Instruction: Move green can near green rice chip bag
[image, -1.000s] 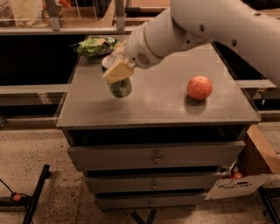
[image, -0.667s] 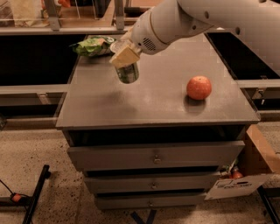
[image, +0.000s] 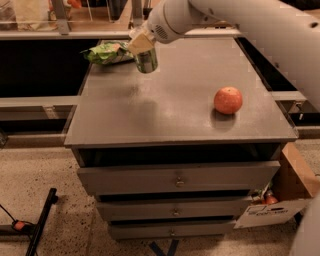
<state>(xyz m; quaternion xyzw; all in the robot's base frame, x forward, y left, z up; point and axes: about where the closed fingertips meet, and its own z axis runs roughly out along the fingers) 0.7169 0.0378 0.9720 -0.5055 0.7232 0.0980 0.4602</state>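
The green can (image: 146, 60) hangs in my gripper (image: 141, 45), lifted above the grey cabinet top (image: 175, 100) toward its far left. The gripper is shut on the can's top, so the silver top is hidden. The green rice chip bag (image: 107, 52), wrinkly light green, lies at the far left corner of the top, just left of the can. The can is close beside the bag's right end.
A round orange fruit (image: 228, 100) sits on the right side of the top. The cabinet has drawers (image: 176, 179) below. A cardboard box (image: 280, 200) stands on the floor at the right. Shelving and rails run behind the cabinet.
The gripper has carried the can up off the top and toward the back, closer to the chip bag. The fruit and the bag have not moved.
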